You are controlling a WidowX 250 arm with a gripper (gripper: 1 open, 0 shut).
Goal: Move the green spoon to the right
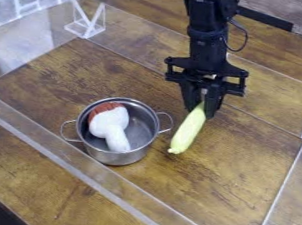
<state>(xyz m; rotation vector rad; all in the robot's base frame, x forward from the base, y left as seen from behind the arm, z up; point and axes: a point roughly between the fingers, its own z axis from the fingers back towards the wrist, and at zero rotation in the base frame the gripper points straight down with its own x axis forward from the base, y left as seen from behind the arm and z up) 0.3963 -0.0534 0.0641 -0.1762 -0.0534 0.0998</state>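
A single camera looks down at an angle from the near side of the wooden desk (228,177), moderately close, with the arm (203,19) entering from the top of the frame.

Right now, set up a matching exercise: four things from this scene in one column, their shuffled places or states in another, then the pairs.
Things:
1. green spoon
2. steel pot
3. gripper
4. white-and-red item

Places or states:
A. lying inside the pot
B. shut on the spoon's upper end
C. hanging tilted, just right of the pot
D. standing on the wooden table, left of the spoon

Pairs: 1-C, 2-D, 3-B, 4-A
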